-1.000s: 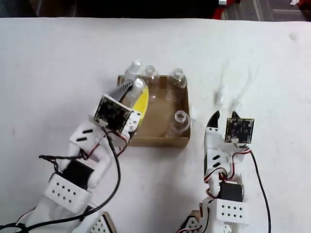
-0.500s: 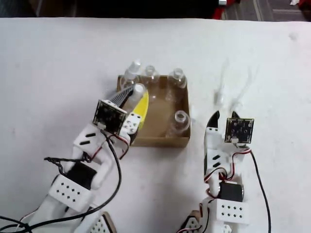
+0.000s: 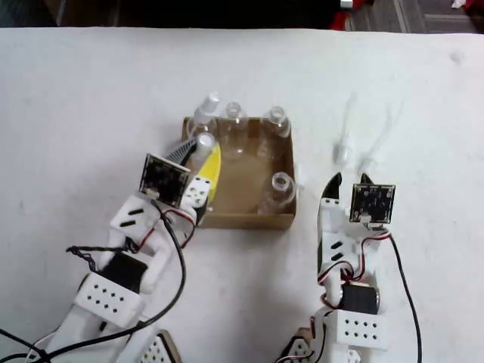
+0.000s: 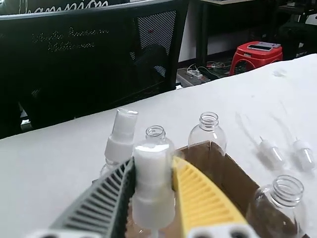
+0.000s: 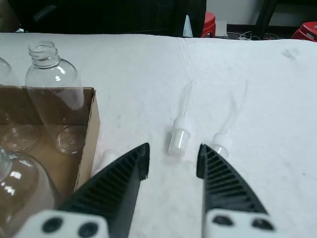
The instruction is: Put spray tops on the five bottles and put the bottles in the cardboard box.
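The left gripper (image 3: 206,144) is clamped on a white spray top (image 4: 152,183) over the left side of the cardboard box (image 3: 249,221); what lies beneath it is hidden. A capped bottle (image 3: 203,115) stands at the box's far left corner. Along the far wall stand a middle open bottle (image 3: 233,115) and a corner open bottle (image 3: 277,119). A fourth open bottle (image 3: 280,187) stands against the right wall. Three loose spray tops (image 3: 344,147) (image 3: 370,162) lie on the table right of the box. The right gripper (image 5: 172,158) hangs near them with its jaws spread, holding nothing.
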Controlling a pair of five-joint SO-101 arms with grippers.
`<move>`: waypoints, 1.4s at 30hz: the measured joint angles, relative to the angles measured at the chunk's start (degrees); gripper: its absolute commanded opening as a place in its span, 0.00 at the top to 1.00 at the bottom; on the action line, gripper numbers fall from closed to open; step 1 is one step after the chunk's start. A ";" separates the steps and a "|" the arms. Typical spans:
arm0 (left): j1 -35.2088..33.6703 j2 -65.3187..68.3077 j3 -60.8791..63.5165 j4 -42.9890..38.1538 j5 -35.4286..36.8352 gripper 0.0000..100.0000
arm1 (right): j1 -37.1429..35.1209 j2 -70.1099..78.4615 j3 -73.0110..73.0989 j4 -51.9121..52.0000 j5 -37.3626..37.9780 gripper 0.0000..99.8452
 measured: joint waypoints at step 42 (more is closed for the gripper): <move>-22.59 -29.27 -8.70 23.12 6.15 0.80 | 0.00 0.00 0.00 0.00 0.00 0.86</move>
